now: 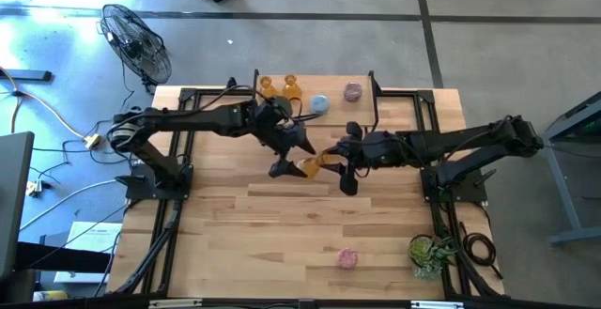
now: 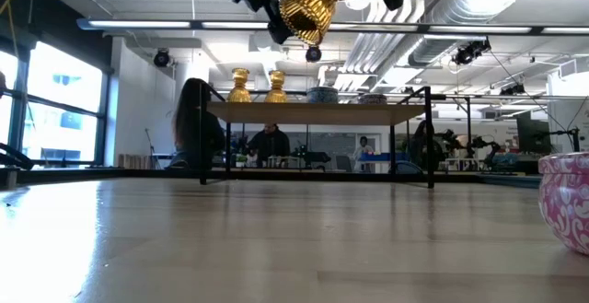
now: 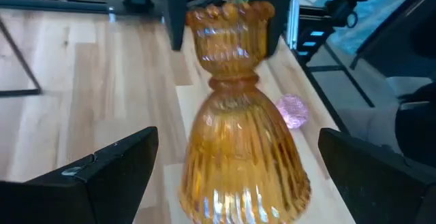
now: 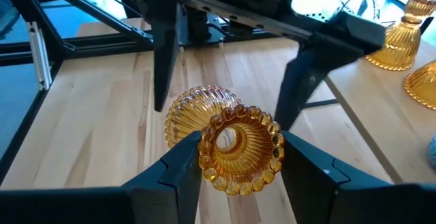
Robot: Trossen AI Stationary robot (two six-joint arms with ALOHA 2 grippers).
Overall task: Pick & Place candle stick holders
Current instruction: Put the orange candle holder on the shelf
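Note:
An amber-orange glass candle stick holder (image 1: 310, 166) hangs in the air over the middle of the table, between my two grippers. My right gripper (image 4: 238, 159) is shut on its cup end. My left gripper (image 3: 235, 183) is open. Its two fingers stand on either side of the holder's ribbed bell base (image 3: 238, 163) without touching it. Two more amber holders (image 1: 267, 86) (image 1: 291, 87), a pale blue one (image 1: 319, 104) and a pink one (image 1: 352, 91) stand at the table's far edge. Another pink holder (image 1: 347, 258) stands near the front edge. My right gripper pinches the holder's scalloped cup rim (image 4: 204, 157) between its two fingers, coming about level from the table's right. The holder is lifted clear of the table (image 2: 308, 10). It is tilted, its bell base lower and pointing toward my left gripper.
A green potted plant (image 1: 430, 251) stands at the table's near right corner. Black frame rails (image 1: 174, 206) run along both sides of the table. Bare wood (image 1: 282, 234) lies in the middle and near left. A fan (image 1: 136, 41) stands off the table's far left.

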